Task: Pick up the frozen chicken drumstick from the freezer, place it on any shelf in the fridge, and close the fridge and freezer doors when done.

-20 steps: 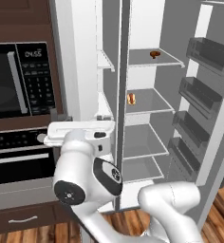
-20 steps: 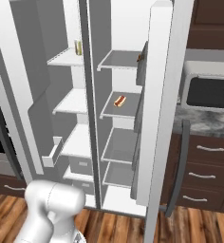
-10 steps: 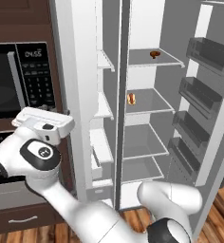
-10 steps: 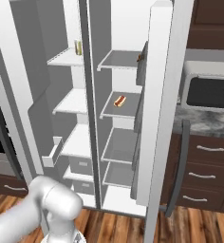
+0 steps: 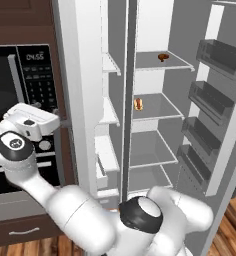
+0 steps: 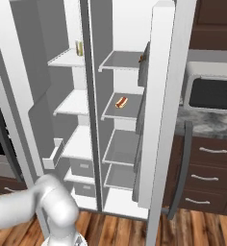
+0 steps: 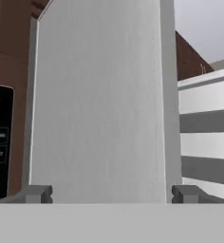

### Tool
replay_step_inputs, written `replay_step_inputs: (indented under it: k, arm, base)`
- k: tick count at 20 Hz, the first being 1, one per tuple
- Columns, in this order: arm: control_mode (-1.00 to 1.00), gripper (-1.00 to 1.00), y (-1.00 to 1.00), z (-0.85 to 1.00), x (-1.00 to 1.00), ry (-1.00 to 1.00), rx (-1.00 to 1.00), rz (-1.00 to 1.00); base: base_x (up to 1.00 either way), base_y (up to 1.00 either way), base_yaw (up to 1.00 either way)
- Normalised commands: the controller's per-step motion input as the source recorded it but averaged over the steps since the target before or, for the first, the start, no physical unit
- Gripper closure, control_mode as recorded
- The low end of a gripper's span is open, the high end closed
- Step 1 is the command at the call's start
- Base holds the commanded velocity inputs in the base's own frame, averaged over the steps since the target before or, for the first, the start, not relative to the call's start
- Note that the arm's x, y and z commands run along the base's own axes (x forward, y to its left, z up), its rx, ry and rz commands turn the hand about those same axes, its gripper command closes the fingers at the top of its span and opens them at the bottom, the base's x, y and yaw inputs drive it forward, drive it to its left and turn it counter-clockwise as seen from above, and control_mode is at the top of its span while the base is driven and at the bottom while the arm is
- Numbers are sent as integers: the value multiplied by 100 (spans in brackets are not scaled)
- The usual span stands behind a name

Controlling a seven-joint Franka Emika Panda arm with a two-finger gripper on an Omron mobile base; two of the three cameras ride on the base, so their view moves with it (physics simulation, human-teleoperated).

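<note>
Drumstick [image 5: 162, 57] looks to be the little brown lump on the top shelf [image 5: 177, 64] of the fridge [image 5: 155, 130], about the middle of it. From the right base cam I only catch a sliver of it [image 6: 141, 58], peeking out past the edge of the fridge door [image 6: 159, 110], so I can't make out much shape there.

Fingers [image 7: 38, 193] are spread wide with nothing between them. On the hand cam they're pointed straight at a flat white panel that I take for the freezer door [image 5: 80, 90], and whether they touch it I can't tell. The microwave [image 5: 20, 100] keypad sits off to the left of that panel. From the left base cam the hand is up in front of the microwave, and the dark fingers [image 5: 65, 123] are right by the door's near edge.

Both doors stand wide open. The fridge door's grey bins [image 5: 212, 100] face into the room.

Other stuff: an orange item with a pale band [image 5: 138, 104] lies on the second fridge shelf, one level below the drumstick. A small yellowish can [image 6: 79, 47] stands on the top shelf of the freezer [image 6: 74, 103]. The other freezer shelves I can see look bare.
</note>
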Motion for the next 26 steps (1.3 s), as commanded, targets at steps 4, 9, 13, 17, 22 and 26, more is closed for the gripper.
replay_step_inputs:
  k: [4, 9, 13, 17, 22, 26]
  arm:
    - [-100, -100, 2, -9, 86, 0, 0, -14]
    - [-100, -100, -11, 0, 94, 0, 0, -9]
    - [-100, -100, -33, 0, 86, 0, 0, -10]
    - [-100, -100, -96, 3, 59, 0, 5, -10]
    - [-100, -100, -100, 21, 38, 1, 10, -13]
    - [-100, -100, -100, 29, 14, 0, 11, -8]
  base:
    - [0, 0, 0]
    - [0, 0, 0]
    - [0, 0, 0]
    - [0, 0, 0]
    - [0, 0, 0]
    - [0, 0, 0]
